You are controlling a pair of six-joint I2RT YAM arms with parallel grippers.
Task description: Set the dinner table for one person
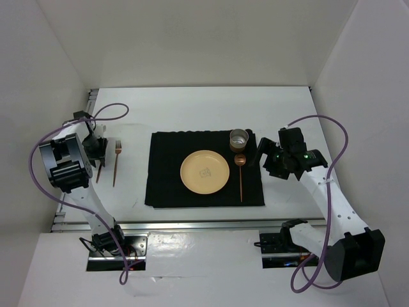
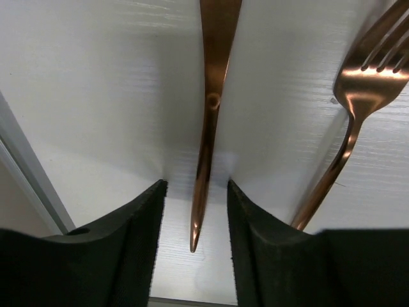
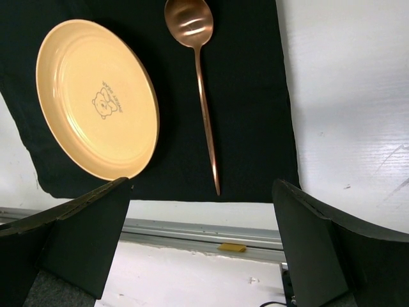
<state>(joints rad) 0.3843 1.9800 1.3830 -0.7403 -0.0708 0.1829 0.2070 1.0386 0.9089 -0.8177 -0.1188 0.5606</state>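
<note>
On the white dinner table [image 1: 192, 109] lies a black placemat [image 1: 166, 185] with a yellow plate [image 1: 204, 172], a metal cup [image 1: 239, 139] and a copper spoon [image 1: 240, 179] on it. A copper fork [image 1: 116, 163] and a copper knife [image 1: 99, 174] lie on the bare table to the left of the mat. My left gripper [image 2: 197, 185] is low over the knife [image 2: 208, 115]. Its open fingers straddle the handle tip with a gap on each side, and the fork [image 2: 358, 89] lies just to its right. My right gripper [image 3: 201, 185] hangs open and empty above the mat's right edge, to the right of the spoon.
Metal rails [image 1: 192, 225] run along the table's near edge and left side. White walls close in the table at the back and on both sides. The left arm's purple cable [image 1: 112, 112] loops over the far left of the table.
</note>
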